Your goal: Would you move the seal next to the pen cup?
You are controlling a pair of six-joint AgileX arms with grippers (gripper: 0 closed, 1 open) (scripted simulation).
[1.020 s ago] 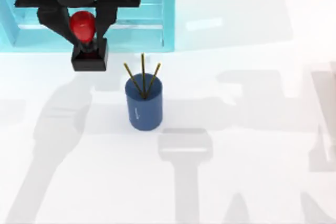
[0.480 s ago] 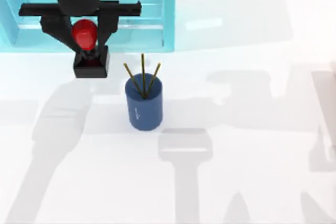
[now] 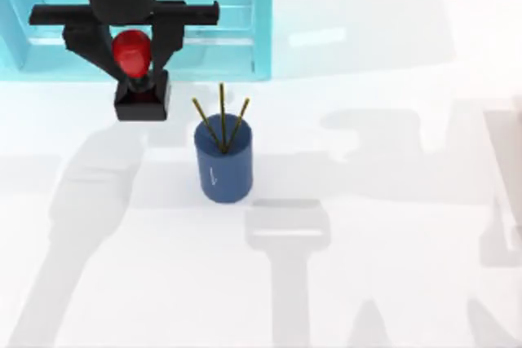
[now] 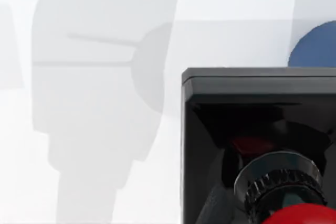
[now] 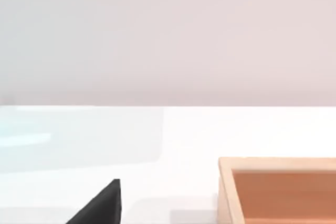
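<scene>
While left end effector (image 3: 135, 79) clamped seal (image 3: 140, 91) beside pen cup (image 3: 223, 160), best practice: settle base flat on surface (image 3: 391, 283), release gently, lift clear of pencils (image 3: 221, 124).

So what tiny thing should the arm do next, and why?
Probably open the left tool and lift away. The seal looks already set on the table just left of the pen cup, with the fingers either side of its red knob.
</scene>
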